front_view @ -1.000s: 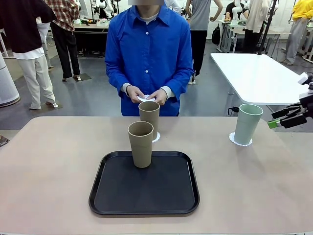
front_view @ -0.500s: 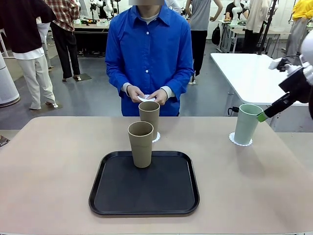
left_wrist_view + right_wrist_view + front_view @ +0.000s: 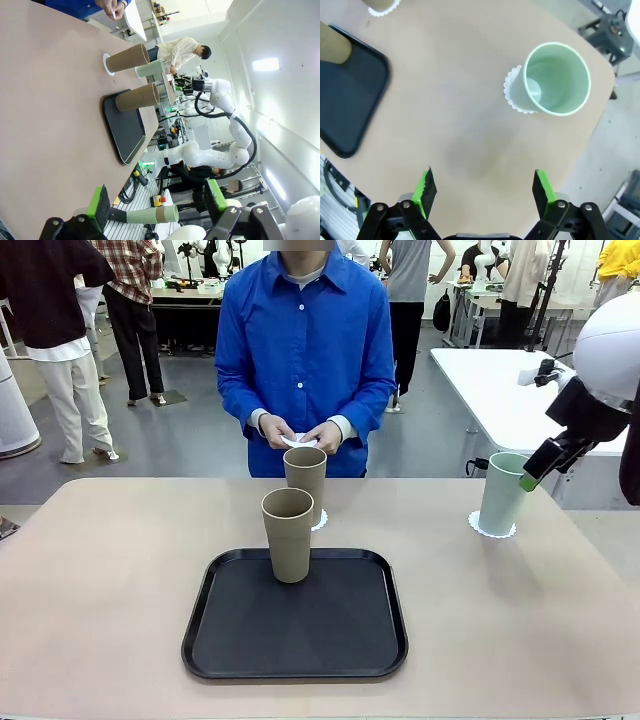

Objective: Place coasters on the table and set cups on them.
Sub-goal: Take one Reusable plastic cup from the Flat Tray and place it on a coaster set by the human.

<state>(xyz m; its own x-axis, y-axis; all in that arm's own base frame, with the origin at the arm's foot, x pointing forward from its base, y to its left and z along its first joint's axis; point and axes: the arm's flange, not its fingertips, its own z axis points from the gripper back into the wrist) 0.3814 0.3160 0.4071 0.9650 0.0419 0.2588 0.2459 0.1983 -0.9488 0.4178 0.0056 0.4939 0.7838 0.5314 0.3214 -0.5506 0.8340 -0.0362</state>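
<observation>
Mint cup (image 3: 505, 492) stands on its coaster (image 3: 492, 531) at the table's (image 3: 100, 570) right, and one tan cup (image 3: 305, 478) sits on another beyond the tray (image 3: 295, 650). Outstanding: second tan cup (image 3: 288, 533) on the tray, last coaster (image 3: 298, 441) in the person's hands (image 3: 325, 433). Right gripper (image 3: 483, 187) and left gripper (image 3: 157, 200) gape wide, empty.

- Black tray (image 3: 330, 640): rectangular, with rounded corners and a raised rim; lies flat at centre foreground.
- Person in a blue button shirt (image 3: 305, 360): stands beyond the tray, facing the camera.
- White-topped table (image 3: 520, 390): stands behind, to the right.
- Bystander in dark top and white trousers (image 3: 60, 340): stands on the grey floor (image 3: 180, 440), far left.
</observation>
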